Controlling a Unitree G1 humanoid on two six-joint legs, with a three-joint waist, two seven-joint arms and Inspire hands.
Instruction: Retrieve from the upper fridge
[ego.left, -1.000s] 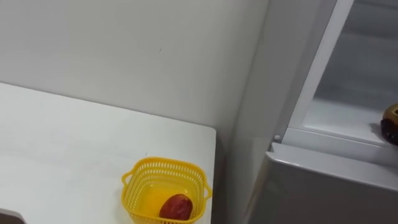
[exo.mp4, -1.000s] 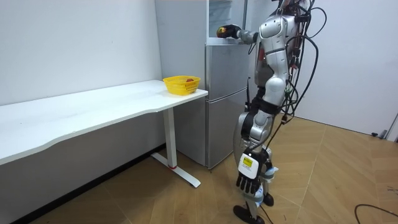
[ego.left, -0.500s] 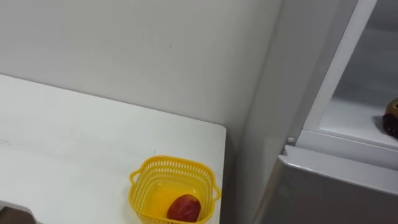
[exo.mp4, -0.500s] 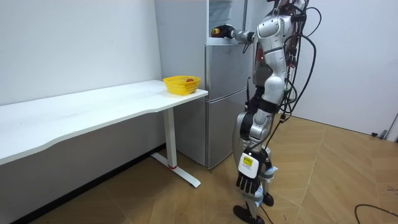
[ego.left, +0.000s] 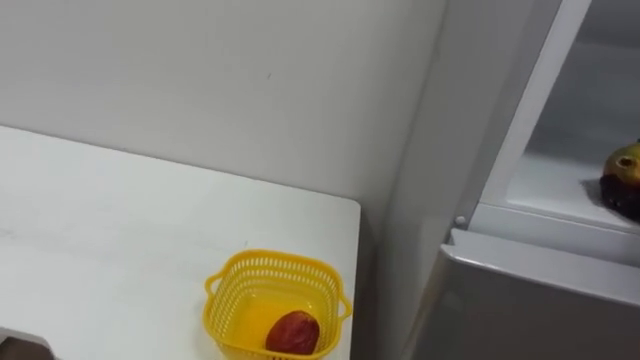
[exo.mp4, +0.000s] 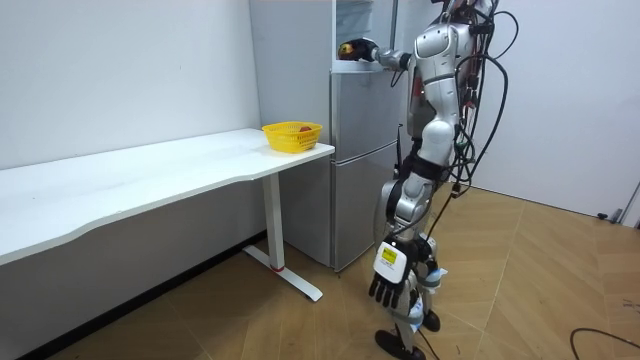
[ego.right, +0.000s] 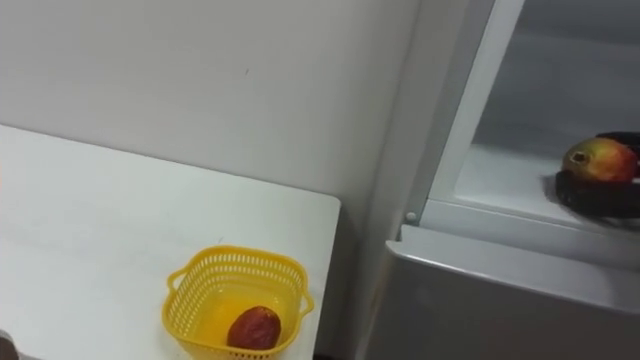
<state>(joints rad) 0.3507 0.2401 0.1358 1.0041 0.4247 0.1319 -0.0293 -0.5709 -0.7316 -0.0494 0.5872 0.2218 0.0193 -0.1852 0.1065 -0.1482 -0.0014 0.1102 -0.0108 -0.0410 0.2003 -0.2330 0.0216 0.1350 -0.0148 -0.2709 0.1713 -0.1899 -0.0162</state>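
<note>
Now right robot hand (ego.right: 582, 194) clasps fruit (ego.right: 600, 158) inside upper fridge (ego.right: 556, 80), left robot hand (exo.mp4: 388, 287) hanging relaxed

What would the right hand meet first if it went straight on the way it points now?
Probably the upper fridge's inner wall: the right hand, curled round a fruit, points inward, and the bare shelf ahead of it shows nothing in between. Depth is unclear.

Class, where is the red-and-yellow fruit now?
At the right eye view's right edge, the red-and-yellow fruit sits held in the right hand inside the open upper fridge.
</note>
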